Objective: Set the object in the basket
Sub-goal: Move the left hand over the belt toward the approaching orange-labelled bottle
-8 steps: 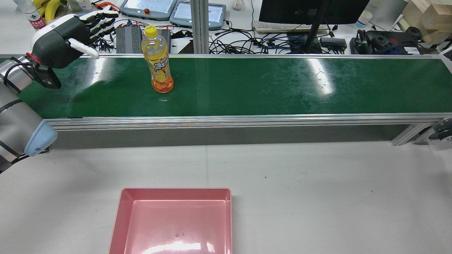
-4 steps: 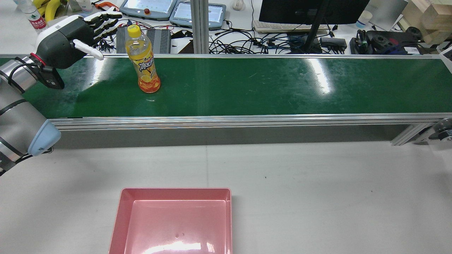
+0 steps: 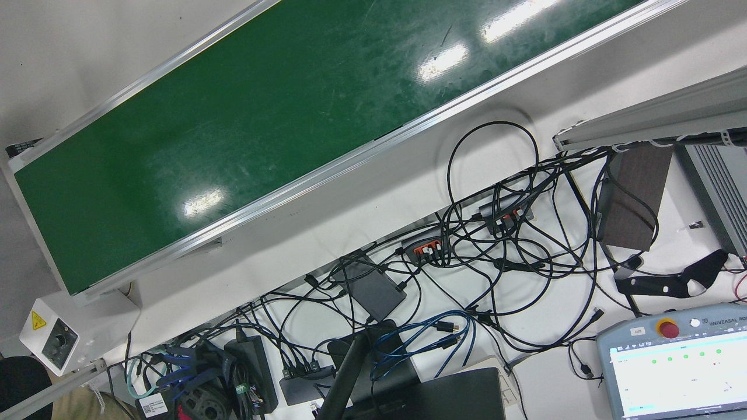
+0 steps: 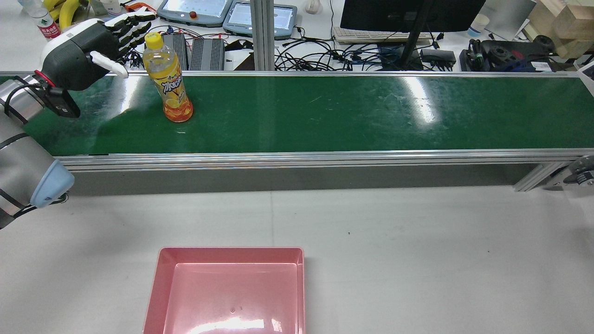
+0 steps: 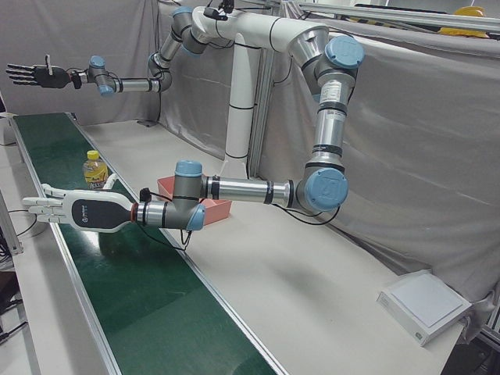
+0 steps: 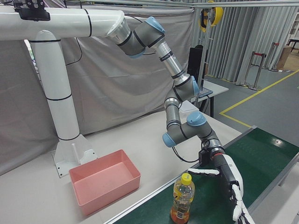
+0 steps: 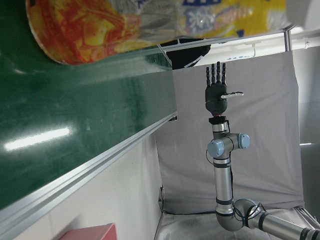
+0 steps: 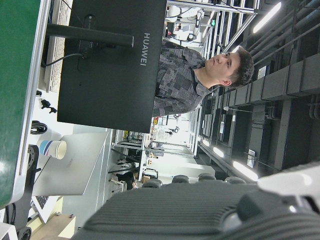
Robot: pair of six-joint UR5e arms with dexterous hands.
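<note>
Bottle (image 4: 167,79) w/ yellow cap and orange drink stands upright on the green conveyor belt (image 4: 325,113), toward the belt's left end in the rear view, nearer the far rail than the near one. Left hand (image 4: 90,48) hovers just left of it at roughly cap/shoulder height, fingers (image 4: 132,25) spread and stretched out flat, thumb sticking toward the bottle; holds nothing, and a gap shows btwn thumb tip and bottle. Right-front view shows the same: bottle (image 6: 182,198) upright near the belt edge, left hand (image 6: 231,186) beside it, splayed, not touching. In the left-front view the left hand (image 5: 74,211) lies flat above the belt w/ the bottle (image 5: 94,169) beyond it. Left hand view is filled at top by the bottle's orange base and label (image 7: 150,22), very close, sitting on the belt. Right hand (image 5: 35,76) is raised well away over the far end of the belt, fingers straight and apart, empty; also seen small in the left hand view (image 7: 216,92). Pink basket (image 4: 227,292) sits on the white tabletop (image 4: 417,250), on the robot's side of the belt, well apart from the bottle, w/ nothing inside. Front view shows only a bare stretch of belt (image 3: 245,122) and a tangle of cables (image 3: 467,262).
</note>
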